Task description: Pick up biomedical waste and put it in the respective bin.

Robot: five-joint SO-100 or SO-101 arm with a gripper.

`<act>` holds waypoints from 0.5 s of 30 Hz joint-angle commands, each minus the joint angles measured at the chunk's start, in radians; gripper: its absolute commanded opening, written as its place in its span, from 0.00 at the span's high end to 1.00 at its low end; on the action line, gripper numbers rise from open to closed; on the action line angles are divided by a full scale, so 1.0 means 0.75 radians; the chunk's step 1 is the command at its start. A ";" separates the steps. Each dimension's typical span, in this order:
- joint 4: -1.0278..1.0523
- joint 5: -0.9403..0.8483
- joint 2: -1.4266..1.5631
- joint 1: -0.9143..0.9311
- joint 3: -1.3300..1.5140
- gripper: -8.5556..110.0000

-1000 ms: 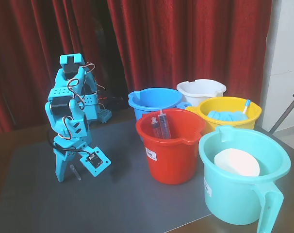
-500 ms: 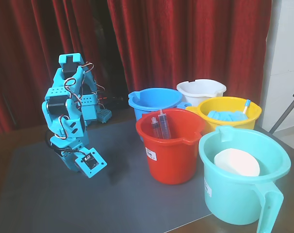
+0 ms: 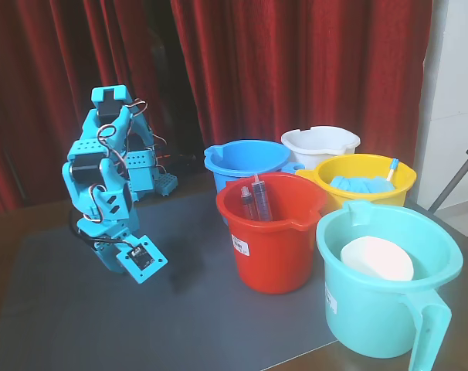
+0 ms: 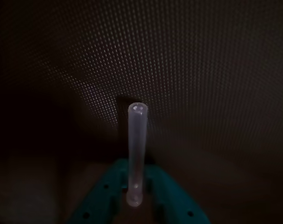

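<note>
Teal gripper pinches clear tube over dotted mat.

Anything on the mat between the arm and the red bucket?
Nothing: in the fixed view the dark mat lies bare between the arm and the red bucket.

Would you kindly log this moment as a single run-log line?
gripper: low over mat, fingers either side of tube, grasp unclear | clear plastic tube: at gripper | blue bucket: behind red bucket, tube not yet binned

red curtain; dark table; white wall
</note>
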 commanded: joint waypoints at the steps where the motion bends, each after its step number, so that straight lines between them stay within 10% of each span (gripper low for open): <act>1: -0.010 -0.004 0.031 0.037 -0.049 0.93; 15: 0.031 0.027 0.057 0.025 -0.188 0.93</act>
